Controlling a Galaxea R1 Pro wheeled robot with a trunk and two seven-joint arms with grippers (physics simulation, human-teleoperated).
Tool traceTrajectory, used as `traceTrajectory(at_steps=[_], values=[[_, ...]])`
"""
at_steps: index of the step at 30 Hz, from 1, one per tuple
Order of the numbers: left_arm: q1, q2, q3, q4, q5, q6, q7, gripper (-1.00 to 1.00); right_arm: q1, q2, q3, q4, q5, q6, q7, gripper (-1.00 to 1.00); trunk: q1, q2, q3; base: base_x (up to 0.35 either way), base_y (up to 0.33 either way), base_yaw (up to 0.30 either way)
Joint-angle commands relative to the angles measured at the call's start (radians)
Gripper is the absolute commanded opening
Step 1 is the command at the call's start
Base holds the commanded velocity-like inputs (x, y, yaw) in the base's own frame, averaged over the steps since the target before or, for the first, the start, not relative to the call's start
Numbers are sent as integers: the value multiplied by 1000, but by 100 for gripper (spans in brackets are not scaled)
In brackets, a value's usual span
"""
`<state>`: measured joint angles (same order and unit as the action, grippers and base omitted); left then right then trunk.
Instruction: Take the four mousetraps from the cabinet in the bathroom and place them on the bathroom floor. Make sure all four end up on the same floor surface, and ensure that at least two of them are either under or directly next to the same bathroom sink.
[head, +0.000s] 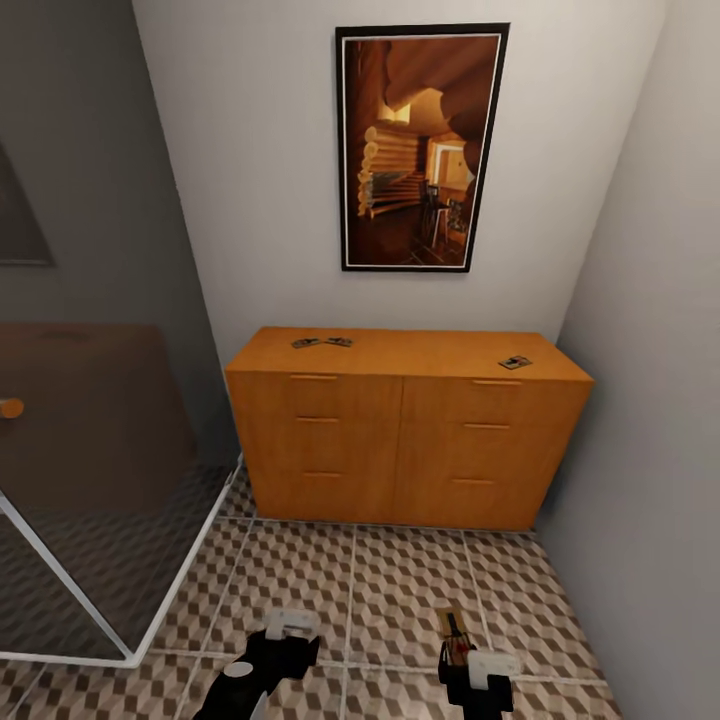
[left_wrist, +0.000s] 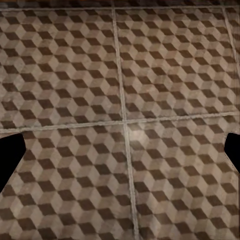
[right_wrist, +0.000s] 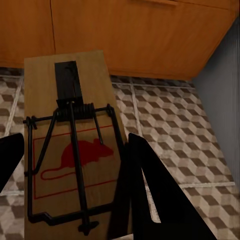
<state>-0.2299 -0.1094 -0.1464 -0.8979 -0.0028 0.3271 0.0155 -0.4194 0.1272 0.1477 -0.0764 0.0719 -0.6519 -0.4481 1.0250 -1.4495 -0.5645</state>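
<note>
Right claw (head: 455, 650) is pinching a mousetrap (right_wrist: 72, 150) low over the tiled floor (head: 330, 580), its dark fingers (right_wrist: 150, 195) pressing along the board's edges, with the red mouse print and wire spring facing up. Left claw (head: 285, 628) is hanging spread wide above bare tiles, carrying nothing. Ahead, the orange cabinet (head: 405, 450) is standing against the wall, bearing three more traps on its top: two (head: 322, 342) lying close together toward the left, one (head: 515, 362) near the right end. A framed picture (head: 420, 148) is hanging above it.
</note>
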Motion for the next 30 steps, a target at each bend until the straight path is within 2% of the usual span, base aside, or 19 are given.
traceTrajectory(at_steps=[1, 10, 15, 18, 30], values=[[0, 0, -1, -4, 0, 6, 1, 100, -1, 0, 4, 1, 5, 0, -9, -100, 0, -1, 0, 0, 0, -203], [0, 1, -13, -83, 0, 7, -1, 100, -1, 1, 4, 1, 5, 0, -9, -100, 0, -1, 11, 0, 0, -213], [0, 5, -75, -102, 0, 7, 0, 100, -1, 1, 4, 1, 5, 0, -9, -100, 0, -1, 16, 0, 0, -212], [0, 6, -90, -108, 0, 7, 0, 100, -1, 1, 4, 1, 5, 0, -9, -100, 0, -1, 20, 8, 0, -210], [0, 7, -96, -122, 0, 9, -3, 100, -1, 2, 5, 3, 5, 0, -9, -100, 0, -1, 34, 156, 0, -207]])
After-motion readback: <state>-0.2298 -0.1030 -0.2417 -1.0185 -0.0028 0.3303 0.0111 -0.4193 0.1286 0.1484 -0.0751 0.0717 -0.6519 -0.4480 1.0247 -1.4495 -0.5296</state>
